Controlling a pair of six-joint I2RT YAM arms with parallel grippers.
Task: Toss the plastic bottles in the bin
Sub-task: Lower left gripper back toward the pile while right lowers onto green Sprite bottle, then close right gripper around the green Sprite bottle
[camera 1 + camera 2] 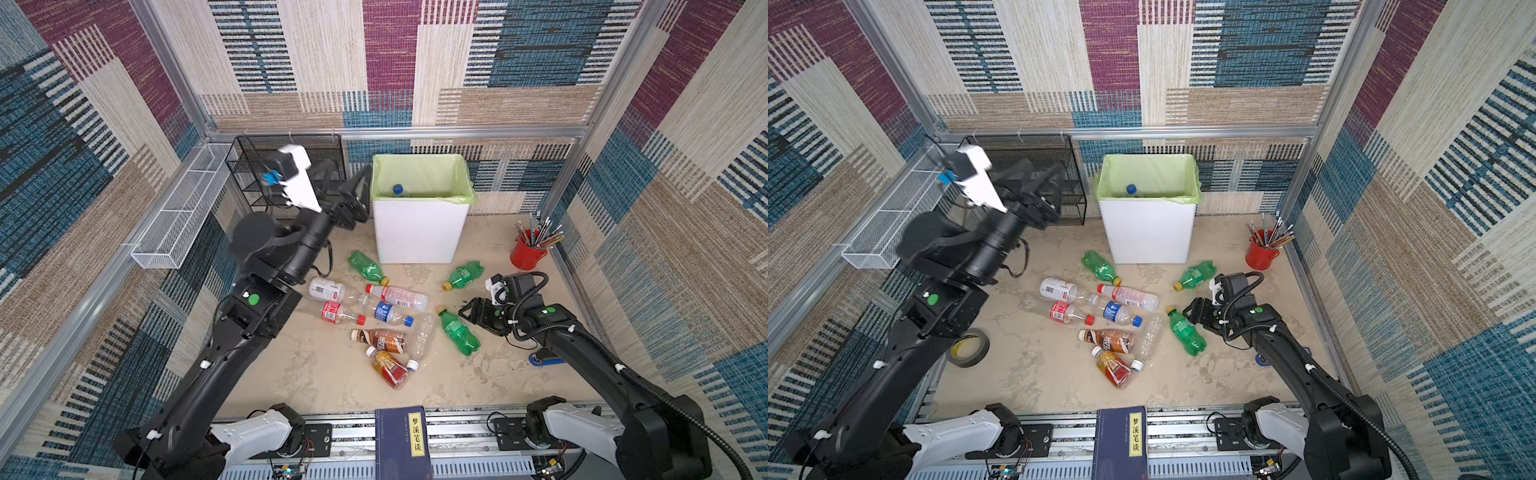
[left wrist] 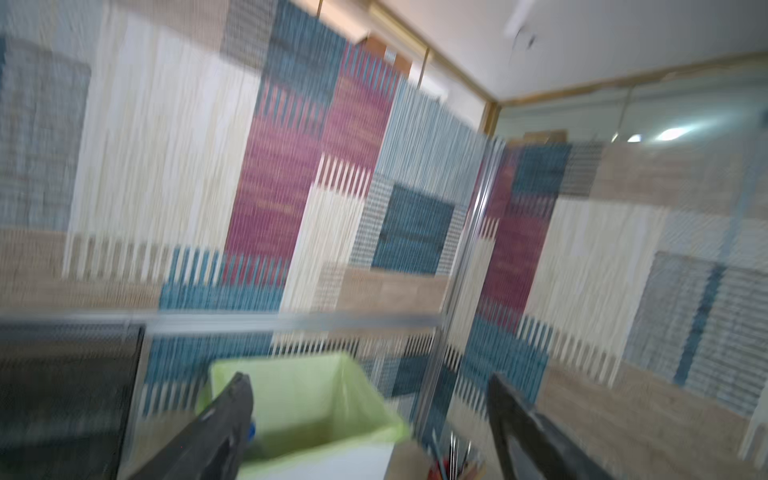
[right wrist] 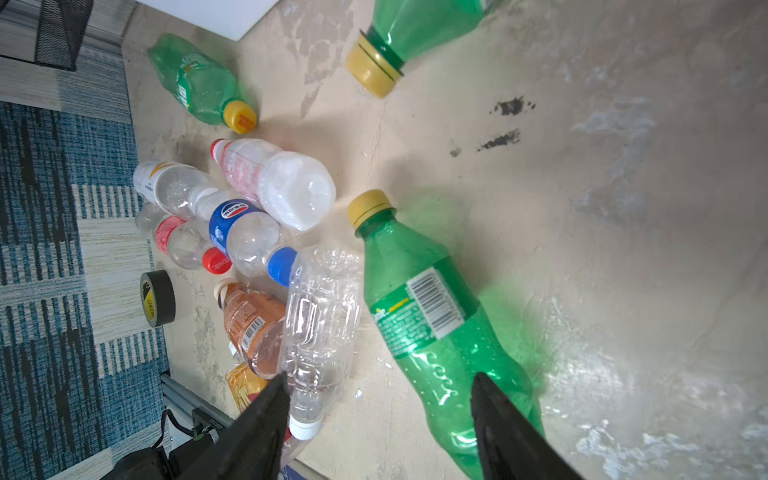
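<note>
The white bin [image 1: 419, 232] [image 1: 1146, 237] with a green bag stands at the back. A blue-capped bottle [image 1: 398, 189] [image 1: 1131, 189] lies inside it. My left gripper [image 1: 356, 199] [image 2: 370, 395] hangs raised beside the bin's left rim, blurred, open and empty. Several plastic bottles lie in a heap on the floor: a blue-labelled one [image 1: 384, 312], a brown one [image 1: 380, 338] and a clear crumpled one [image 3: 322, 324]. My right gripper [image 1: 467, 311] [image 3: 378, 390] is low and open, just right of a green bottle [image 1: 459, 332] [image 3: 428, 316], holding nothing.
A black mesh rack [image 1: 249, 158] stands against the back wall at the left and a white wire basket [image 1: 178, 220] lines the left wall. A red cup of pencils [image 1: 525, 251] stands at the right. A black tape roll [image 1: 968, 348] lies under the left arm. A dark book [image 1: 401, 440] sits at the front edge.
</note>
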